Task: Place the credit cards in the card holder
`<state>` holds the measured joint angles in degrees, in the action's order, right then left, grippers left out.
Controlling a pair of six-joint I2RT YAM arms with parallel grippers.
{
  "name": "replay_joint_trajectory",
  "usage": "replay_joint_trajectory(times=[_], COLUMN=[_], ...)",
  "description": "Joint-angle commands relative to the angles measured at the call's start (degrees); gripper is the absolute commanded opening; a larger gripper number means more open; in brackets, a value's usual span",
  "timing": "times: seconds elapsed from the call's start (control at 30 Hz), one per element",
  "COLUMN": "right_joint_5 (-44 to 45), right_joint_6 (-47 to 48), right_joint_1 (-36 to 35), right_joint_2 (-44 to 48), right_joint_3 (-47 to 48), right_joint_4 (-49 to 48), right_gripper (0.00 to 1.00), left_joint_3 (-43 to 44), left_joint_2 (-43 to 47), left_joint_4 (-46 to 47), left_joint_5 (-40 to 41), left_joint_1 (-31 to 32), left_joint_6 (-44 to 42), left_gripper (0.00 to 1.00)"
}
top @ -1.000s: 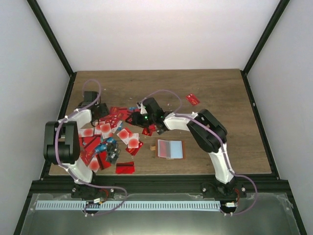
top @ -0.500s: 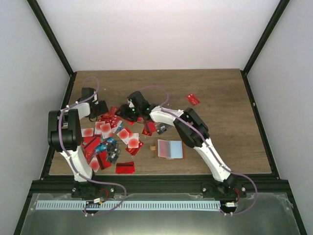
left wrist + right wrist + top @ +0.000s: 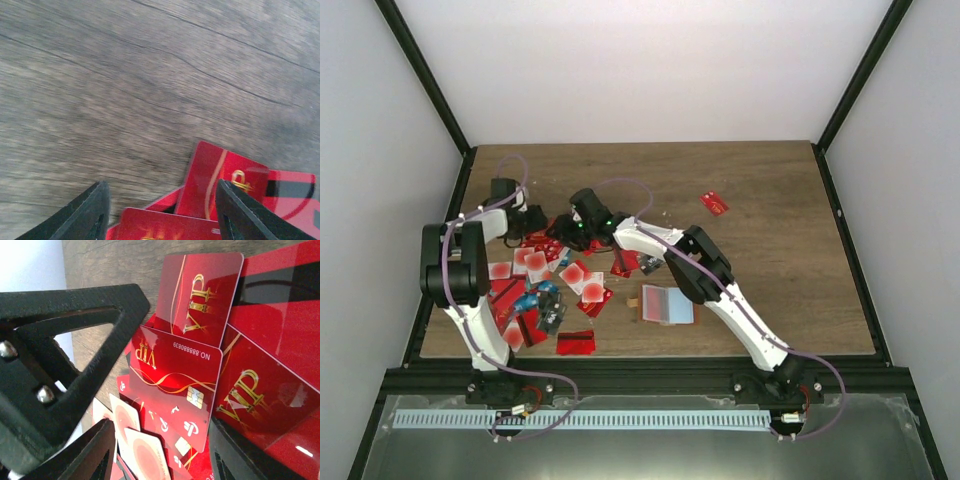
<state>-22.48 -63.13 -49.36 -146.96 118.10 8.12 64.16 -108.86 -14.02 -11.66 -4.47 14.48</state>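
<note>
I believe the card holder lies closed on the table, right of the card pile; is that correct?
Not quite: the top view shows the card holder lying open, pink and blue panels up, right of the card pile.

Credit cards (image 3: 575,273) lie left of card holder (image 3: 667,304).

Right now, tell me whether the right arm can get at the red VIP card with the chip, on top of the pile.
Probably yes. The right gripper hovers over that VIP card, jaws open either side, and nothing seems to cover it. The left gripper sits close beside, though.
</note>
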Motion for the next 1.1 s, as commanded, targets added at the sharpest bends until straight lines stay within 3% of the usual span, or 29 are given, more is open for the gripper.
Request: replay_joint_trajectory(times=[0.0,0.37,0.5,0.7,0.9,1.07], right_joint_5=[1.33,-1.34,-2.14,-3.15,-4.26,-6.64], right_joint_6=[-0.96,-0.14,-0.26,-0.68,-0.5,-0.24], right_joint_1=[0.15,2.56,2.93,3.05,3.13,3.39], right_joint_2=[-1.81,7.58,7.91,7.65,8.1,10.06], right_joint_3=[-3.02,-18.12,-19.17,-19.25,-19.72,-20.29], right_joint_4=[1.91,-12.11,-13.38,-15.26,-15.03,-13.3], right_gripper=[0.53,0.41,0.3,0.23,0.01,0.01], left_joint_3=[-3.2,-6.41,-7.19,-8.21,-8.55,-7.96], left_joint_2=[-0.95,1.81,3.29,4.92,5.36,8.74], left_joint_4=[-3.0,-1.06,-0.79,-0.06,0.7,0.43], left_joint_5=[-6.14,-10.98,-11.91,-12.5,-12.13,-9.13], left_joint_1=[2.34,4.98,5.24,5.26,5.31,5.16], left_joint_6=[-0.53,1.05,1.59,2.3,2.78,4.05], left_gripper=[0.59,0.58,0.58,0.58,0.58,0.58])
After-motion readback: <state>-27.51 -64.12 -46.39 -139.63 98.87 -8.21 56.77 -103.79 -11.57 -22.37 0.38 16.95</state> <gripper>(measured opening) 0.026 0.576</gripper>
